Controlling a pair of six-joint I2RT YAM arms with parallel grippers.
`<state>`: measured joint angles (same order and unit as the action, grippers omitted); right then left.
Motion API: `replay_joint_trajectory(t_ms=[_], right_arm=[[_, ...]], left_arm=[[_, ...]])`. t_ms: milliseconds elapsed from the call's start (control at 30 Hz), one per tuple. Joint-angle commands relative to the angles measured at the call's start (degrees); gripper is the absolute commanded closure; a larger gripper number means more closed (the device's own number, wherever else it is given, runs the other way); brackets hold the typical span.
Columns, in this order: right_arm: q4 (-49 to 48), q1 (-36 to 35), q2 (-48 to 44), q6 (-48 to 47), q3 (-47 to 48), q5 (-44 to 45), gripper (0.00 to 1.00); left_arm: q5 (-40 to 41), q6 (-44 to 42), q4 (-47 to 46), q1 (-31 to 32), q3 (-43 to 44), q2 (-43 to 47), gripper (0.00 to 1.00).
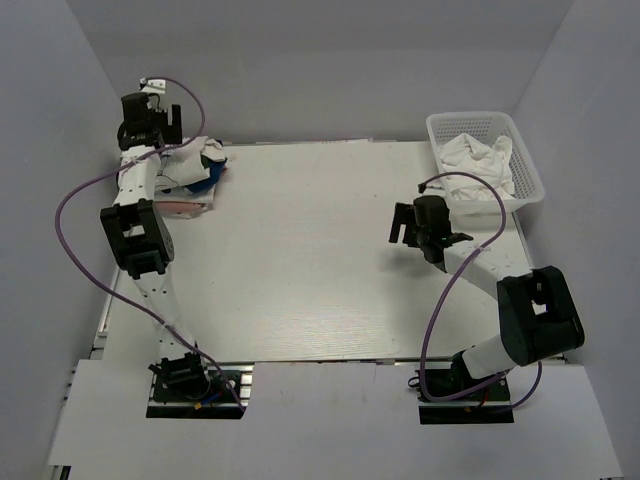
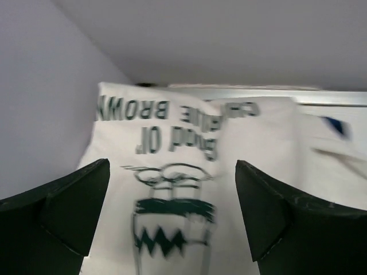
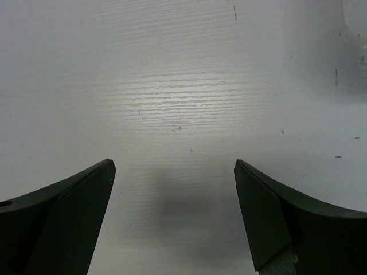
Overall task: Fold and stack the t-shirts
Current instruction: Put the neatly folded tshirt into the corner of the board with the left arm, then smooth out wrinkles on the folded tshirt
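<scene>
A pile of t-shirts (image 1: 203,172) lies at the table's far left corner. Its top is the white Charlie Brown shirt (image 2: 172,143), print up, loose and rumpled. A white-and-blue shirt (image 2: 335,146) shows at its right edge, with blue cloth (image 1: 207,181) in the top view. A pink shirt (image 1: 186,206) lies under the pile's near edge. My left gripper (image 2: 172,215) is open and empty, just above the Charlie Brown print; in the top view it (image 1: 150,125) is at the far left wall. My right gripper (image 3: 175,215) is open and empty over the bare table (image 3: 183,86), right of centre (image 1: 422,235).
A white plastic basket (image 1: 531,172) stands at the far right corner with crumpled white cloth (image 1: 480,160) in it. Grey walls close in the left, back and right sides. Purple cables loop from both arms.
</scene>
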<state>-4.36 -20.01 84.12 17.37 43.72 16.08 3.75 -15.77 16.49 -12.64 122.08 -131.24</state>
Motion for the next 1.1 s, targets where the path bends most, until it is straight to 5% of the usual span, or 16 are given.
replay_joint_trajectory(t_ms=[0, 100, 167, 300, 500, 833, 900, 933, 1000, 1067], right_arm=[[-0.2, -0.4, -1.3, 0.0, -0.1, -1.6, 0.1], [0.3, -0.4, -0.9, 0.5, 0.2, -2.5, 0.1], [0.8, -0.5, -1.1, 0.7, 0.3, -3.3, 0.1], [1.1, -0.3, -1.9, 0.6, -0.5, -3.6, 0.1], [1.5, -0.1, -2.3, 0.9, -0.5, -4.1, 0.1], [1.4, 0.1, -2.6, 0.9, -0.7, -4.0, 0.1], [1.1, 0.0, -2.8, 0.7, -0.7, -3.8, 0.1], [1.0, 0.0, -2.8, 0.8, -0.7, -4.2, 0.1], [0.6, -0.1, -2.8, 0.6, -0.9, -4.8, 0.1], [0.7, 0.1, -2.8, 0.5, -0.8, -4.3, 0.1]], left_arm=[[-10.0, 4.0, 2.5, 2.5, -5.8, 11.7, 0.0], [-20.7, 4.0, 2.6, 4.1, -11.8, 14.5, 0.0], [-25.3, 4.5, 3.1, 4.7, -16.1, 16.3, 0.12], [-25.3, 6.8, 1.0, 5.4, -22.7, 16.8, 0.38], [-22.1, 8.8, 5.4, 5.4, -25.1, 13.8, 0.59], [-27.0, 8.1, 15.1, 7.0, -20.9, 13.2, 0.73], [-25.8, 10.8, 15.9, 7.5, -15.0, 13.7, 0.63], [-24.2, 12.0, 15.9, 7.5, -13.2, 14.3, 0.31], [-23.0, 14.3, 15.9, 8.3, -8.6, 14.3, 0.0], [-19.2, 15.8, 15.9, 9.6, -4.0, 13.2, 0.0]])
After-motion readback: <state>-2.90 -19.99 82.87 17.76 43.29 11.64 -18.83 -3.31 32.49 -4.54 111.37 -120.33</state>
